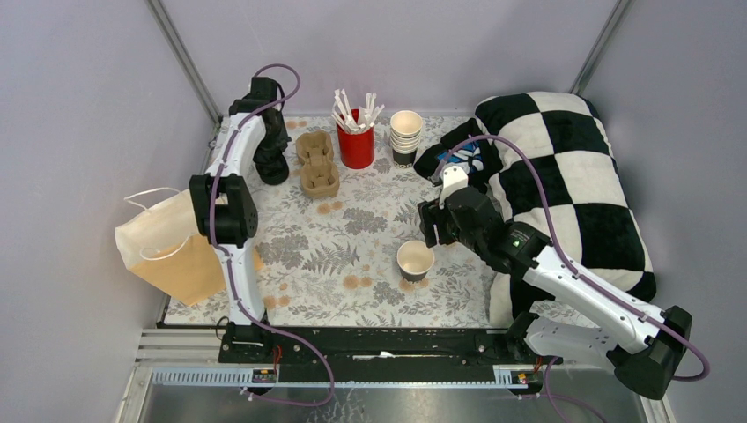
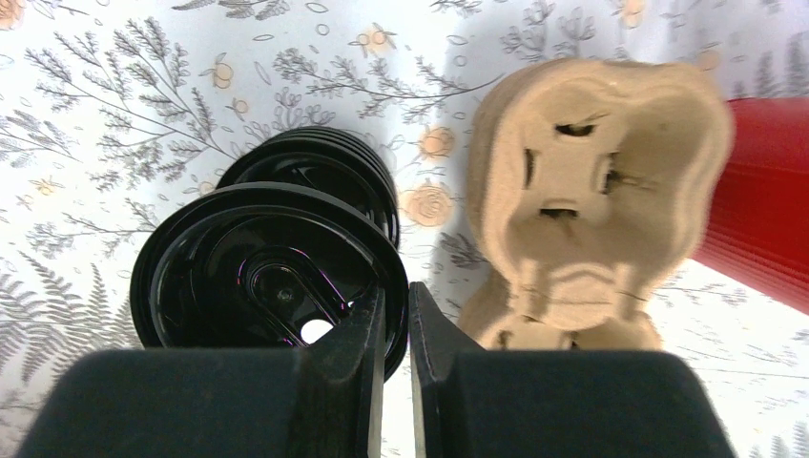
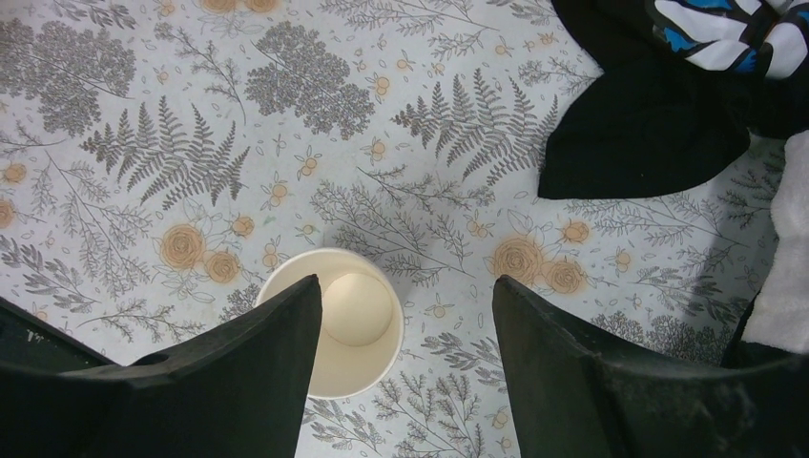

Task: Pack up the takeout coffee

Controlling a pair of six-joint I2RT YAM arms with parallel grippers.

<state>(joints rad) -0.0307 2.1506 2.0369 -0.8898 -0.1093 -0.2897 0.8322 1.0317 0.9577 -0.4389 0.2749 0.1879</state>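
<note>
The left fingers (image 2: 355,367) were pinched nearly shut on the rim of a black lid (image 2: 258,277) just by the other lids (image 2: 324,157), while the right fingers (image 3: 250,377) hung wide and empty over the lidless cup (image 3: 353,324) at the middle of the surface (image 3: 124,143), so that thin edge grip could let the lid twist or slip

Between the fingers of the left gripper (image 2: 393,301) sits a lid (image 2: 253,277), over a stack of lids (image 2: 329,157), a cup carrier (image 2: 591,191) just right of it. Under the right gripper (image 3: 405,286), partly beneath one finger, stands a lidless cup (image 3: 355,324)
</note>
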